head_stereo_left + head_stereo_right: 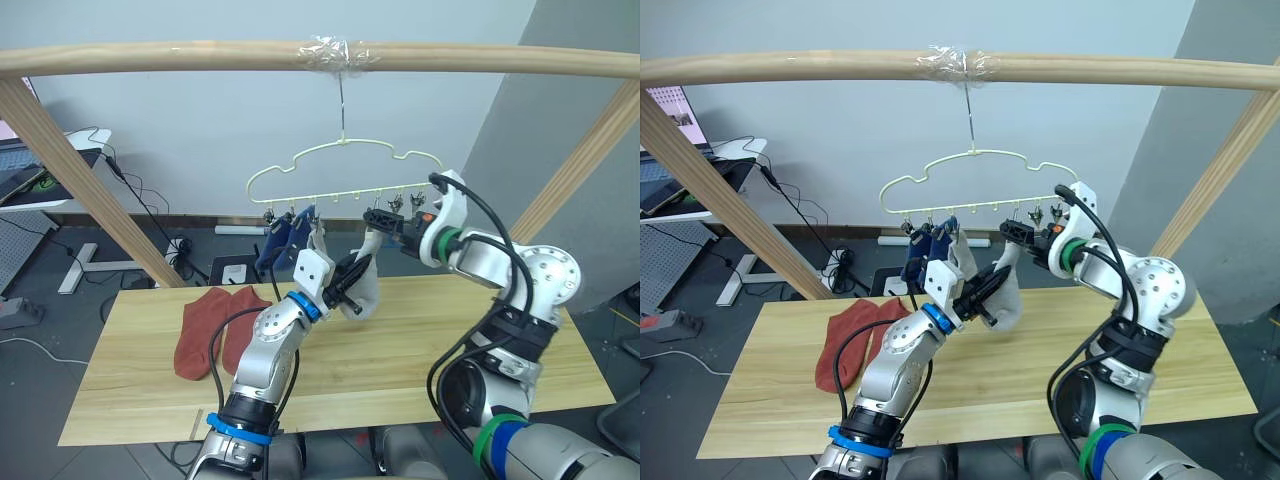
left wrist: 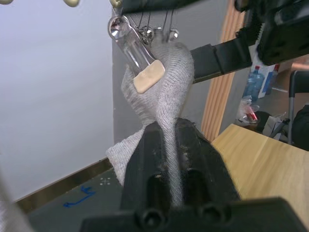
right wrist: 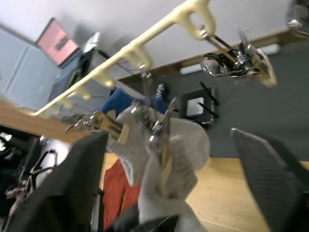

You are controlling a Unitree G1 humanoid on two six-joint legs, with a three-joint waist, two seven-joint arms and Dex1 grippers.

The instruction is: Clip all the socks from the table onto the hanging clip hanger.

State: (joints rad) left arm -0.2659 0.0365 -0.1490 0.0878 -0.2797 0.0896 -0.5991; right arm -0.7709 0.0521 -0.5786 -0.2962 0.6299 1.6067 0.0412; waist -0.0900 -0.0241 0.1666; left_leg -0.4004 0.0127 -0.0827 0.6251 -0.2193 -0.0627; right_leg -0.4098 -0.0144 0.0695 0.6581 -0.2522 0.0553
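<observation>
Hanging from the wooden pole near the top centre of the frame, the clip hanger (image 1: 345, 170) carries blue socks (image 1: 283, 240) clipped at its left group of clips. The left gripper (image 1: 352, 283) is closed on a light grey sock (image 1: 368, 285) at mid-frame, lifting its upper end to a metal clip (image 2: 136, 47) under the hanger bar. The right gripper (image 1: 385, 218), right of centre, sits at the right-hand clips with its fingers (image 3: 270, 169) spread wide, holding nothing. Two rust-red socks (image 1: 215, 330) lie flat on the desk (image 1: 420, 370) at lower left.
</observation>
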